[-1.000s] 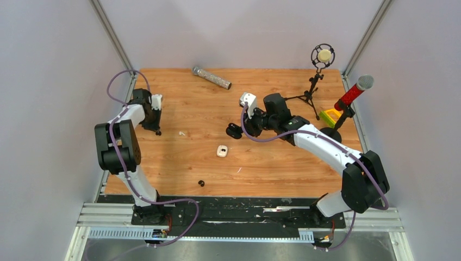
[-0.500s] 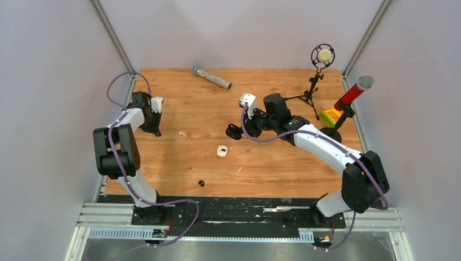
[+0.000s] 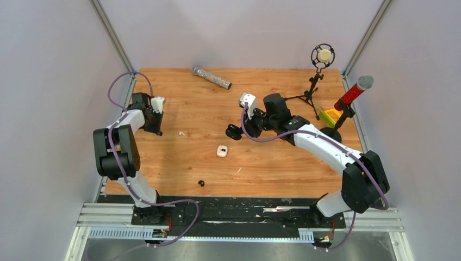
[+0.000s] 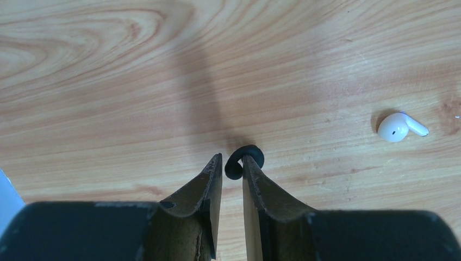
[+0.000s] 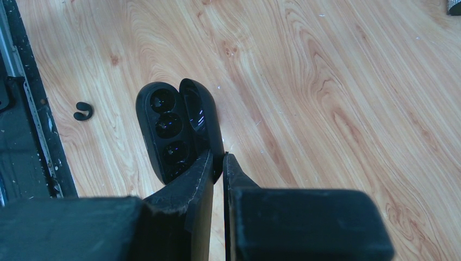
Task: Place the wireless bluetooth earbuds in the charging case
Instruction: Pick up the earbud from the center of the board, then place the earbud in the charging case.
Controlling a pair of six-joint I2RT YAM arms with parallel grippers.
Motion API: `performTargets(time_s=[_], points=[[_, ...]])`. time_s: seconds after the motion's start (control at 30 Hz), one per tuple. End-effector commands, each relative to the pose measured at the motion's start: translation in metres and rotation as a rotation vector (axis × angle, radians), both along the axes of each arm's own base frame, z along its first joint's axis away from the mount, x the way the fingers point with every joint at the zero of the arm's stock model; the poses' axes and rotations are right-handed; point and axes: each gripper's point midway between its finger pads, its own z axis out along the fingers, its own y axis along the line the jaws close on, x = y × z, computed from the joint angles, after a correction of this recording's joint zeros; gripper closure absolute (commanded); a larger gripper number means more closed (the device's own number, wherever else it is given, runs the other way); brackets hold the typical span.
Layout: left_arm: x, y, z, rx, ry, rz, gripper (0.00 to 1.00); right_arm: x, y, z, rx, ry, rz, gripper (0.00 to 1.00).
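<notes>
Over at the left edge of the wood-grain table [image 3: 272, 163], left gripper [image 4: 232, 157] fingers sit nearly together, tips at a matte black ring-shaped earbud [image 4: 232, 172]. Pinched or not, can't tell. Glossy white stemmed earbud [image 4: 399, 126] lies near. Right gripper [image 5: 217, 154] clamps the open, glossy black charging case [image 5: 166, 130] by its lid.

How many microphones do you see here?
3. A sparkly silver microphone lies at the far edge. A round microphone stands on a black tripod at the far right. A red microphone tilts up by the right edge. None looks hidden.
</notes>
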Motion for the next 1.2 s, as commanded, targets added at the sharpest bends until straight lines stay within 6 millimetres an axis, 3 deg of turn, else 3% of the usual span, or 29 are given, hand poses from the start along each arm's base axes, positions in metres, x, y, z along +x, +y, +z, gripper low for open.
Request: performTargets(time_s=[0.0, 0.37, 0.53, 0.7, 0.9, 1.03, 1.07, 1.13, 1.17], points=[[-0.01, -0.006, 0.0, -0.014, 0.006, -0.045, 0.72, 0.002, 0.008, 0.036, 0.066, -0.064, 0.026, 1.0], [-0.015, -0.02, 0.002, -0.079, 0.004, -0.096, 0.78, 0.002, 0.008, 0.036, 0.066, -0.063, 0.028, 1.0], [-0.015, -0.023, 0.004, -0.095, 0.002, -0.095, 0.98, 0.001, 0.008, 0.037, 0.068, -0.061, 0.033, 1.0], [-0.01, -0.026, 0.018, -0.111, -0.031, -0.104, 1.0, 0.0, 0.008, 0.039, 0.071, -0.059, 0.035, 1.0], [-0.004, -0.048, 0.068, -0.169, -0.122, -0.163, 1.0, -0.003, 0.01, 0.042, 0.082, -0.051, 0.047, 1.0], [-0.017, -0.069, 0.097, -0.26, -0.104, -0.199, 1.0, -0.001, 0.009, 0.043, 0.081, -0.051, 0.032, 1.0], [-0.029, -0.076, 0.101, -0.297, -0.065, -0.207, 1.0, 0.0, 0.008, 0.043, 0.078, -0.051, 0.025, 1.0], [-0.036, -0.083, 0.127, -0.326, -0.069, -0.225, 1.0, 0.0, 0.008, 0.045, 0.074, -0.058, 0.016, 1.0], [-0.033, -0.084, 0.15, -0.324, -0.114, -0.238, 1.0, 0.001, 0.008, 0.046, 0.073, -0.065, 0.013, 1.0]])
